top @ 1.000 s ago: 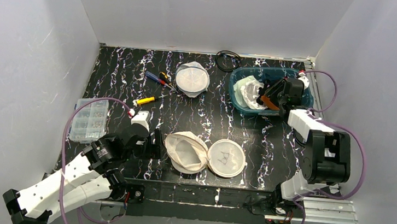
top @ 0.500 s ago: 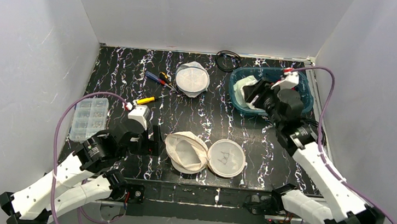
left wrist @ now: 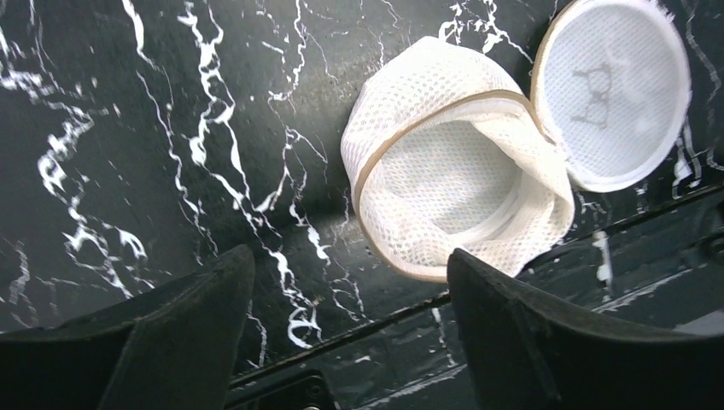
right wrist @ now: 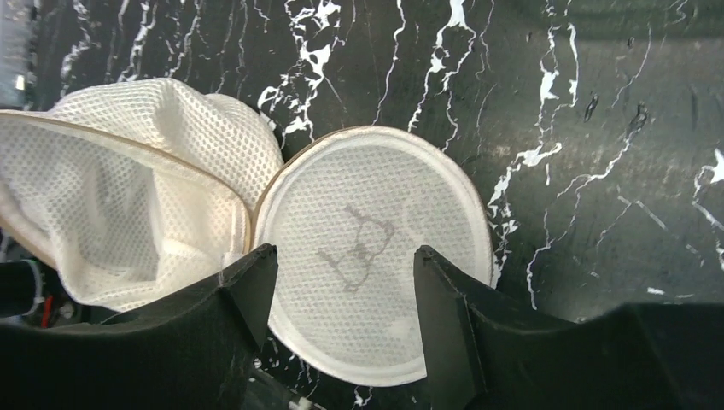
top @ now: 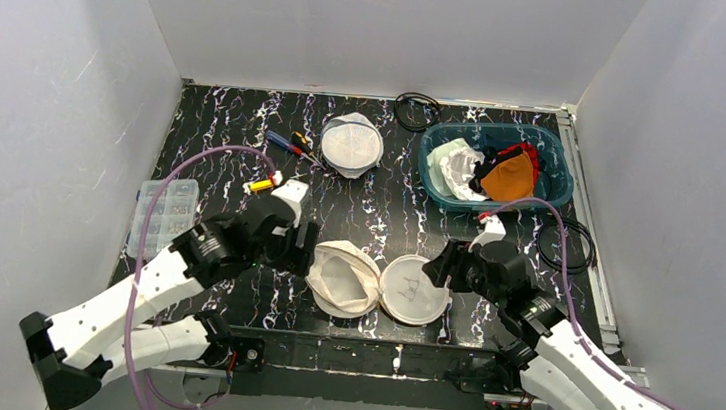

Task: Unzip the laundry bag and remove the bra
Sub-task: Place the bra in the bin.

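The left claw [left wrist: 350,259] hangs low over the black marble-patterned table [top: 225,132] with its two dark fingers [left wrist: 171,342] spread wide, holding nothing. Just ahead of it lies the white mesh laundry bag [left wrist: 452,188], unzipped, its tan-rimmed mouth gaping toward the claw and its hollow showing only mesh. The bag's round mesh lid [right wrist: 376,256] is folded out flat on the side away from that claw. The right claw [right wrist: 343,256] hovers by the lid, which shows between its parted, bare fingers. The orange bra [top: 510,177] with dark and red edging lies well beyond the right claw, in a teal plastic tub [top: 562,184], beside a crumpled white cloth [top: 455,169]. Far ahead of the left claw rests a second, closed white mesh pouch [top: 352,144].
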Motion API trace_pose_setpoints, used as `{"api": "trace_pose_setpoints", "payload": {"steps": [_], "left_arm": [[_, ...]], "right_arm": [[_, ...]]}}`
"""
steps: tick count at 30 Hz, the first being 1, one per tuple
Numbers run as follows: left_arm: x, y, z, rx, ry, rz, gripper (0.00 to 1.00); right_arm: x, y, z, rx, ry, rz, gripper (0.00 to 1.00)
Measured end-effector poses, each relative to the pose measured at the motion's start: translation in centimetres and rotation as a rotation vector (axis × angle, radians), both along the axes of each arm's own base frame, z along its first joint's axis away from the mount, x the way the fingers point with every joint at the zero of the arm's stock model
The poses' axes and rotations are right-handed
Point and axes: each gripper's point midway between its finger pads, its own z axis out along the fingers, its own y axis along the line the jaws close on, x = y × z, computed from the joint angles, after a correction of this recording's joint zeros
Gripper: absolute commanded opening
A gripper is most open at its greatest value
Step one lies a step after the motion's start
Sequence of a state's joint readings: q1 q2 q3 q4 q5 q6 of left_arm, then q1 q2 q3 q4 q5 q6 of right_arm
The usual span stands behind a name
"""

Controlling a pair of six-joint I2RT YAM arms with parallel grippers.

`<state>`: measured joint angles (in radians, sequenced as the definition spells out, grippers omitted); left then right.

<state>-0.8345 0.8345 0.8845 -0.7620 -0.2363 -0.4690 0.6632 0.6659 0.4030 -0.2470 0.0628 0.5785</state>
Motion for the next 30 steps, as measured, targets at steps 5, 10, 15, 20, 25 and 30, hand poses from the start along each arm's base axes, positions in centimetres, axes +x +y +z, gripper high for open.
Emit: {"api": "trace_pose_setpoints", "payload": {"steps": [5,10,15,20,25,30], "left_arm": [[1.5,-1.0,-0.6,0.111,0.012,-0.083,0.66],[2.3,-1.3,-2.8,0.200,0.074,-0.125,0.59],[3.1,-1.4,-3.7,0.207,0.102,-0.118,0.33],[3.5,-1.8,-3.9,0.167,0.108,-0.097,0.17],[3.1,-2.6,-4.8,0.109,0.136,-0.079,0.07],[2.1,-2.7,-6.4,0.053,0.183,-0.038,0.00]], "right_arm": [[-1.0,-0.1,0.2,0.068,0.002,-0.014,0.67],[-1.9,-0.2,-0.1,0.099,0.037,-0.016,0.67],[-2.5,-0.5,-0.1,0.108,0.056,-0.026,0.67],[-2.6,-1.6,-0.6,0.099,0.079,-0.095,0.69],[-2.8,-2.8,-2.5,0.085,0.132,-0.182,0.71],[-3.1,-3.3,-3.6,0.065,0.169,-0.220,0.69]]}}
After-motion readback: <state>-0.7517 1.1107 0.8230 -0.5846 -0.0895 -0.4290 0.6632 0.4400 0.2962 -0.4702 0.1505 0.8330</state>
